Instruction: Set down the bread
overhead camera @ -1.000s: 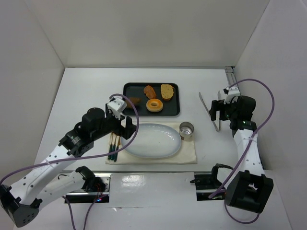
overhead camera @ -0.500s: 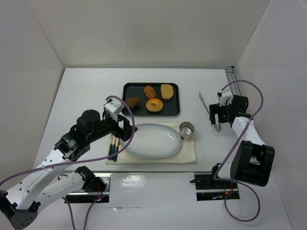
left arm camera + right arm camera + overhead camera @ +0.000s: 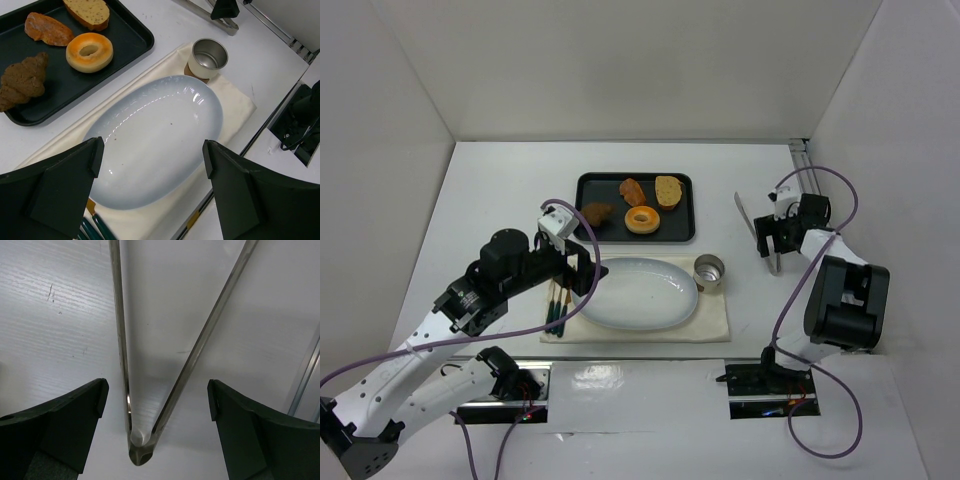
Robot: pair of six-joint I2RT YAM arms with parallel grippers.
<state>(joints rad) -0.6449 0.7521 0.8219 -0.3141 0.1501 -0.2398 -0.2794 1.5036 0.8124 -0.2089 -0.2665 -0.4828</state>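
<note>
The bread (image 3: 633, 190) is a reddish-orange oval pastry at the back of the black tray (image 3: 684, 225); in the left wrist view the bread (image 3: 49, 28) lies at the top left. My left gripper (image 3: 582, 268) is open and empty above the left end of the white oval plate (image 3: 638, 292), and in its own view the left gripper (image 3: 152, 152) has the plate (image 3: 155, 135) between its fingers. My right gripper (image 3: 772, 238) is open, low over the metal tongs (image 3: 748, 215); in its own view the right gripper (image 3: 157, 395) straddles the tongs (image 3: 141, 452) near their hinge without touching them.
The tray also holds a ring donut (image 3: 642, 219), a dark brown croissant (image 3: 597, 212) and a tan slice (image 3: 668, 190). A metal cup (image 3: 709, 270) stands on the cream cloth (image 3: 715, 320) right of the plate. Green-handled utensils (image 3: 556, 305) lie left of the plate.
My right arm has folded in and brought its gripper down over the tongs. My left gripper drew back a little to the left, then held still.
</note>
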